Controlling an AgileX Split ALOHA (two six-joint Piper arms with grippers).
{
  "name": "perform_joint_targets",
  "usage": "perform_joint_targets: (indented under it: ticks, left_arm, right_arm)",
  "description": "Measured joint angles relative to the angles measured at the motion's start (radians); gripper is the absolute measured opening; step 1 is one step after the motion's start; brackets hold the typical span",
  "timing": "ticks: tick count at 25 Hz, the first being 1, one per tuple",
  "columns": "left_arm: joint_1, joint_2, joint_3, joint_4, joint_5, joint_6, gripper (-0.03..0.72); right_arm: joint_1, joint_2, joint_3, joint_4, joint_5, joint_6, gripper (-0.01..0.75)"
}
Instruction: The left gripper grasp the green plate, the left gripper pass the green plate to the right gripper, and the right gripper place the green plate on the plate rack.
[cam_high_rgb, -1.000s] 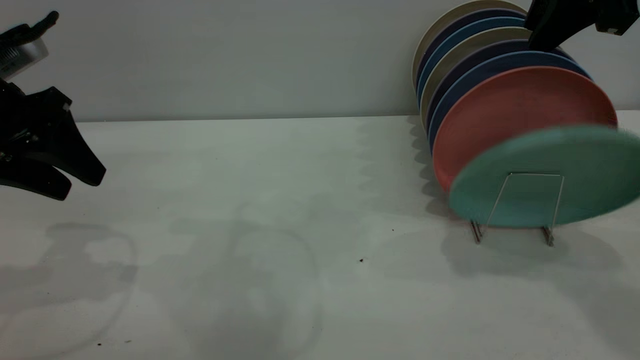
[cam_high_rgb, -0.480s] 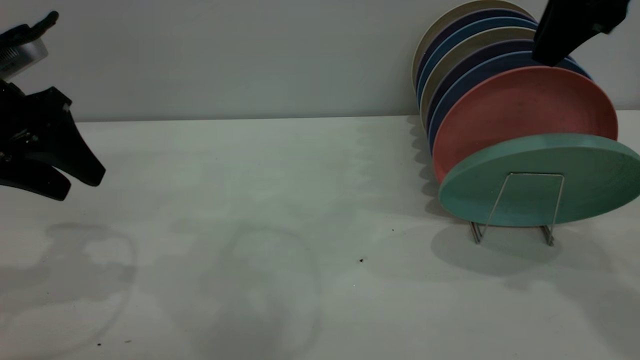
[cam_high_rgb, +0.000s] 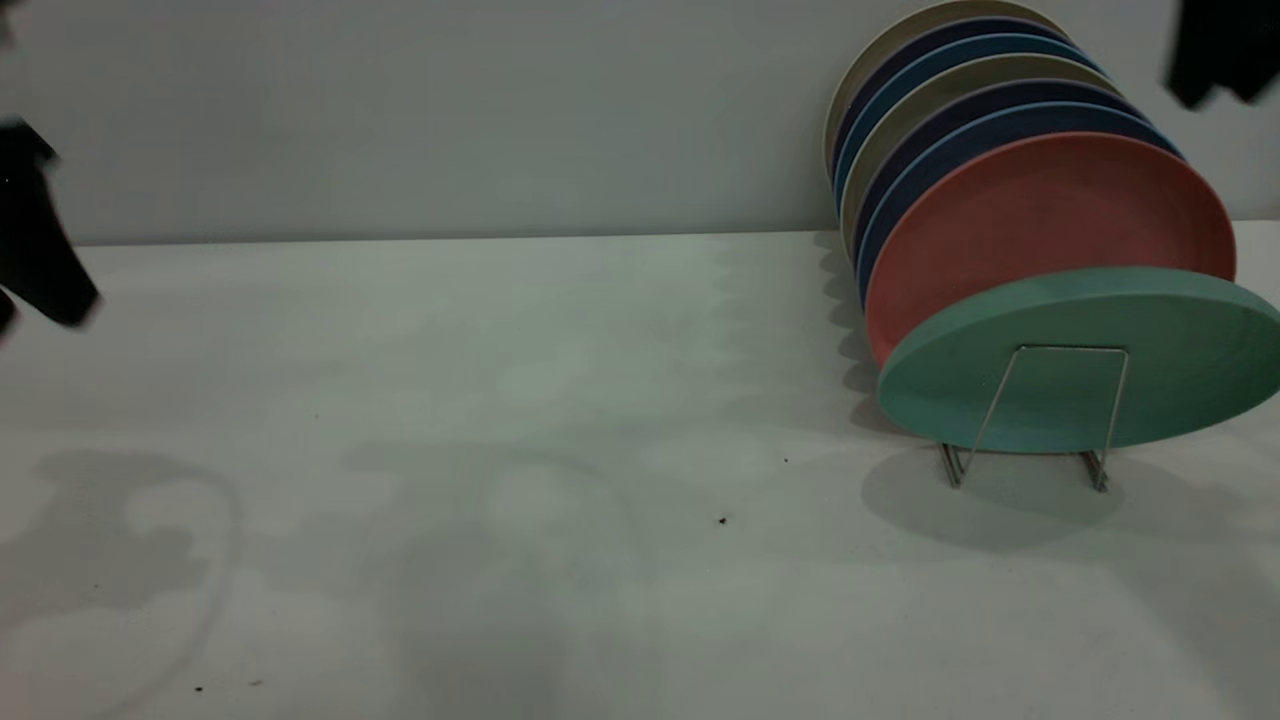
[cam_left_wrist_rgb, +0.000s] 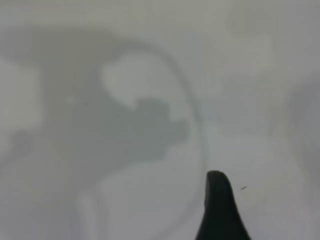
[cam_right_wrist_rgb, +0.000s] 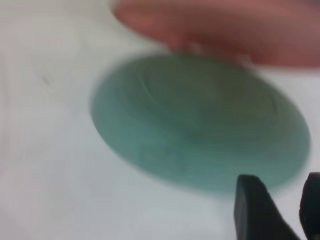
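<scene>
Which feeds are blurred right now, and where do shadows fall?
Exterior view: both arms smeared at the edges, left gripper, right gripper; green plate sharp, shadow under the plate rack. Right wrist view: green plate soft. Left wrist view: arm shadow on the table.

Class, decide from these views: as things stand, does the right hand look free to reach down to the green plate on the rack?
Probably yes. The right hand hangs above and in front of the green plate, which leans at the front of the plate rack; nothing lies between them.
</scene>
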Motion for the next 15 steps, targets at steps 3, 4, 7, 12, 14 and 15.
perform_joint_targets:
  ticks: [3,4,7,12,14,15]
  left_arm:
    - [0.0,-0.1,0.0,0.02,0.041,-0.023,0.495]
    - [0.0,-0.134,0.0,0.023,0.061,-0.03,0.494]
    - [0.0,-0.223,0.002,0.028,0.151,-0.035,0.492]
    - [0.0,-0.419,0.09,0.03,0.21,-0.039,0.493]
    - [0.0,-0.505,0.149,0.032,0.22,-0.04,0.493]
    - [0.0,-0.555,0.183,0.032,0.225,-0.041,0.493]
  right_arm:
    - [0.0,-0.044,0.008,-0.026,0.11,0.033,0.239]
    - [0.0,-0.066,0.016,-0.027,0.122,0.035,0.239]
    - [0.01,-0.178,0.063,-0.027,0.129,0.037,0.239]
    - [0.041,-0.451,0.223,-0.021,0.143,0.034,0.239]
    - [0.041,-0.551,0.291,-0.022,0.148,0.03,0.239]
    - [0.041,-0.603,0.328,-0.022,0.149,0.028,0.239]
